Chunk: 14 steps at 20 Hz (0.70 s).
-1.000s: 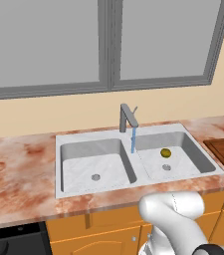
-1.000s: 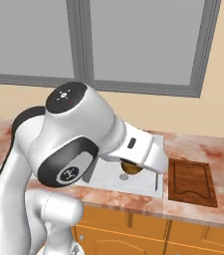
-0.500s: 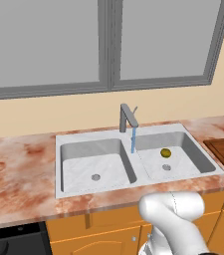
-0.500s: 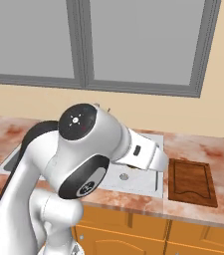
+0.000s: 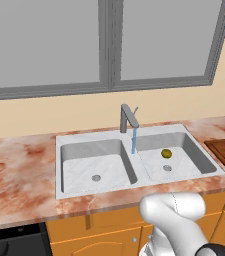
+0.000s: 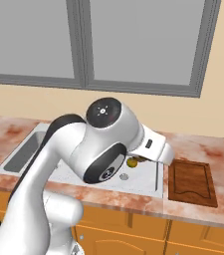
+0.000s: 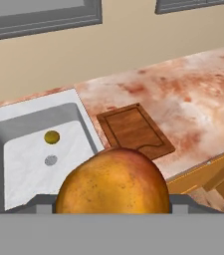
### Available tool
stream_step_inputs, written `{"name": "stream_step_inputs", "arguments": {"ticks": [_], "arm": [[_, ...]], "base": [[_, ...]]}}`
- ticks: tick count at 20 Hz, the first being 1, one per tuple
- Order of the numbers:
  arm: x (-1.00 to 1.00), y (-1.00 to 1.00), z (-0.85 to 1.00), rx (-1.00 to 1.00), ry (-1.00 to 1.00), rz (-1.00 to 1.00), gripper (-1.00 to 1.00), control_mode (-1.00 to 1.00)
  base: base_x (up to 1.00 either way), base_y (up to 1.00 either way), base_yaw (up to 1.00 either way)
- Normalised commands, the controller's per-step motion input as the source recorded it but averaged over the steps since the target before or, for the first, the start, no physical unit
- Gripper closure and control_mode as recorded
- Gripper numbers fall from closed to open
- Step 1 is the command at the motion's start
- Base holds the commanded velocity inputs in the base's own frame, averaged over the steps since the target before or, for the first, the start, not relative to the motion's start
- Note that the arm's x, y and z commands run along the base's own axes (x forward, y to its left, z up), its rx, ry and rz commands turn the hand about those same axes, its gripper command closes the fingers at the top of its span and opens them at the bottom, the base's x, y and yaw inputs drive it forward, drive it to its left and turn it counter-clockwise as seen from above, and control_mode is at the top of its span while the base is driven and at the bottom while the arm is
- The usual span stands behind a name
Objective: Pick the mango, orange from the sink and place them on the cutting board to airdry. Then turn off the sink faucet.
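the jaws clamp the mango (image 7: 112,182), held above the counter (image 7: 193,107) near the cutting board (image 7: 135,130).

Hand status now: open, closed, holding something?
Hand: closed on the mango, carried above the counter; the orange lies in the sink.

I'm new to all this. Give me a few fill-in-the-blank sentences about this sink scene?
The orange lies in the ___ basin of the sink.
Water is running, so the sink faucet is turned ___.
The claw is holding the ___.
Missing words: right; on; mango.
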Motion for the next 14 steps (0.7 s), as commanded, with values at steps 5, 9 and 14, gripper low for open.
{"name": "stream_step_inputs", "arguments": {"ticks": [5,9,14], "arm": [[0.44,-0.20,-0.42,0.04,0.00,0.00,1.00,-1.00],[0.42,-0.10,-0.30,0.00,0.00,-0.03,1.00,-1.00],[0.27,-0.29,-0.18,-0.02,0.00,-0.09,1.00,-1.00]], "base": [[0.00,0.00,0.00],[0.00,0.00,0.00],[0.00,0.00,0.00]]}}
